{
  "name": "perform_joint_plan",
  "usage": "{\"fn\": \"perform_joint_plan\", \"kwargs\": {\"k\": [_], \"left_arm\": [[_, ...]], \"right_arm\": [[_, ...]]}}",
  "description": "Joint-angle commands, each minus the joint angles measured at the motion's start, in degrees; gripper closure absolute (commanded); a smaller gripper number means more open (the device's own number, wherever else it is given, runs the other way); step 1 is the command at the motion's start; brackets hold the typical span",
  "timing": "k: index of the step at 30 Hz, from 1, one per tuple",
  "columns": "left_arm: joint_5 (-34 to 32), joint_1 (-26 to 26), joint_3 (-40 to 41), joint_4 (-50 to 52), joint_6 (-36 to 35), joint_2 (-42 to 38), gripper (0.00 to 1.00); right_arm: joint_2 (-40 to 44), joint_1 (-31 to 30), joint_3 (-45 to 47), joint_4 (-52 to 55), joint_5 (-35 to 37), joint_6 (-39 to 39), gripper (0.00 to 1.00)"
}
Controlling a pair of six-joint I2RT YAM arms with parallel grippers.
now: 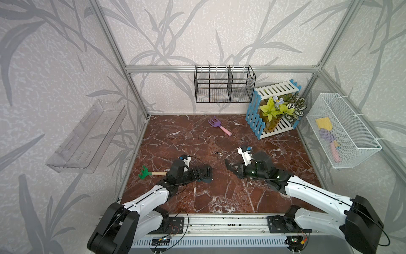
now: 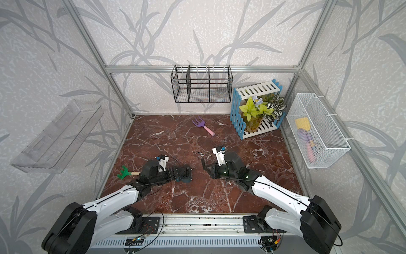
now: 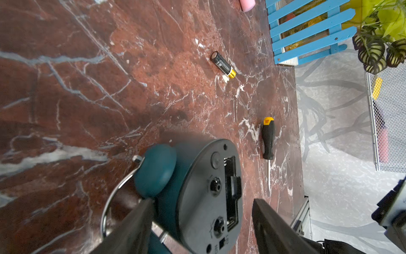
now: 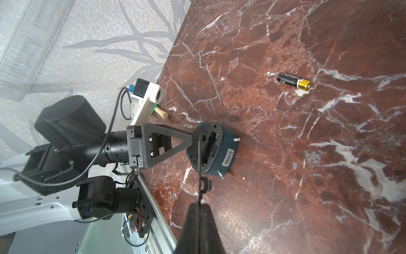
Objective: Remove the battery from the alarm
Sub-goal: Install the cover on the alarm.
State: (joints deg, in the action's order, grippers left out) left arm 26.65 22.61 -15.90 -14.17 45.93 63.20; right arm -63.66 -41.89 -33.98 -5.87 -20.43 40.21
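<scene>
Your left gripper [image 3: 202, 203] stands with its jaws spread on either side of the alarm [image 3: 197, 189]. The alarm lies black back up on the desk [image 3: 87, 88], left of its middle, with its battery bay open. The battery [image 3: 223, 64] lies loose near the desk's centre, well apart from the alarm and toward the back edge. Your right gripper [image 4: 198, 207] hovers near the alarm, jaws closed. A screwdriver [image 3: 268, 138] lies toward the desk's right edge.

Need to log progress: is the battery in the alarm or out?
Out. The battery lies on the table, apart from the alarm, whose back compartment shows empty.
</scene>
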Motion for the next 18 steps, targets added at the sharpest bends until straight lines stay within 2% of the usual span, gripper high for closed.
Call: {"fn": "perform_joint_plan", "kwargs": {"k": [1, 6, 9, 14, 18], "left_arm": [[3.9, 1.8, -0.6, -2.2, 0.1, -0.2, 0.26], [1.5, 8.4, -1.1, -4.4, 2.9, -0.5, 0.25], [-1.9, 9.2, -1.1, -1.4, 3.4, -2.5, 0.24], [-15.2, 8.7, 2.6, 4.8, 6.1, -16.0, 0.23], [-20.4, 7.0, 7.0, 5.0, 9.9, -26.3, 0.23]], "right_arm": [[1.4, 0.8, 0.9, -1.3, -2.6, 2.3, 1.00], [-2.8, 2.6, 3.6, -8.0, -10.6, 8.8, 1.00], [-6.3, 2.6, 2.5, -8.9, -13.3, 9.3, 1.00], [-15.4, 2.8, -4.0, -4.7, -19.0, 5.2, 1.00], [-23.6, 3.2, -13.0, 4.4, -23.8, -2.5, 1.00]]}}
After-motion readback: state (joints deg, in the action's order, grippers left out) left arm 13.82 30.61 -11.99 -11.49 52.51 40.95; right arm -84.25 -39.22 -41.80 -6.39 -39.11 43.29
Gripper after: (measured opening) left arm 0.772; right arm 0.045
